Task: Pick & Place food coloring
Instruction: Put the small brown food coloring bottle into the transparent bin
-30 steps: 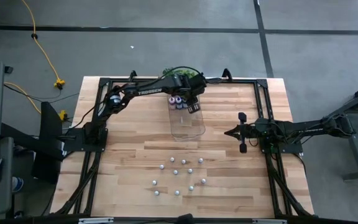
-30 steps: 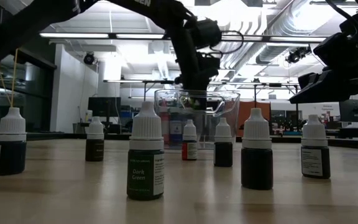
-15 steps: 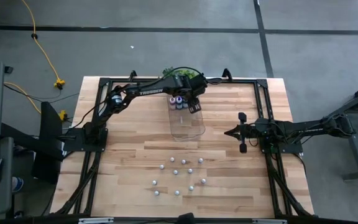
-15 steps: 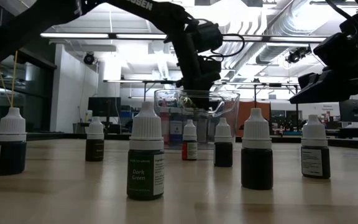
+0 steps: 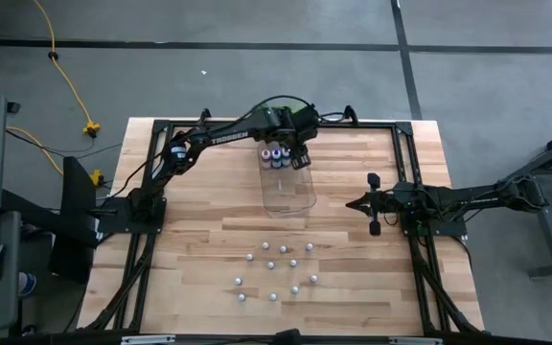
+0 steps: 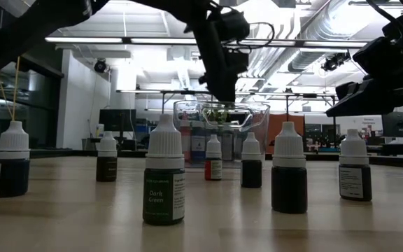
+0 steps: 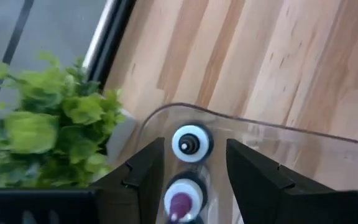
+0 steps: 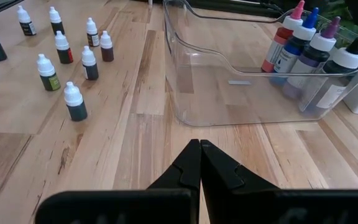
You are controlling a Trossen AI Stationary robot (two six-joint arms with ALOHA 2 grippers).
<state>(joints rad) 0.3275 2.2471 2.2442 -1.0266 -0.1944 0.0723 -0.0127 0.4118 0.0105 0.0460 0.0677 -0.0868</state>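
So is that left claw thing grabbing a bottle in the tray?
Apart. The left wrist view shows the left end effector open, fingers clear of the bottle below.

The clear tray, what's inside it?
Four bigger bottles stand together at the clear tray's end by the plant. The rest looks bare. The left gripper, open, hovers above them.

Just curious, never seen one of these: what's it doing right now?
Left gripper open above four big bottles in tray. Right gripper shut, waiting. Small bottles on table. Nothing blocking.
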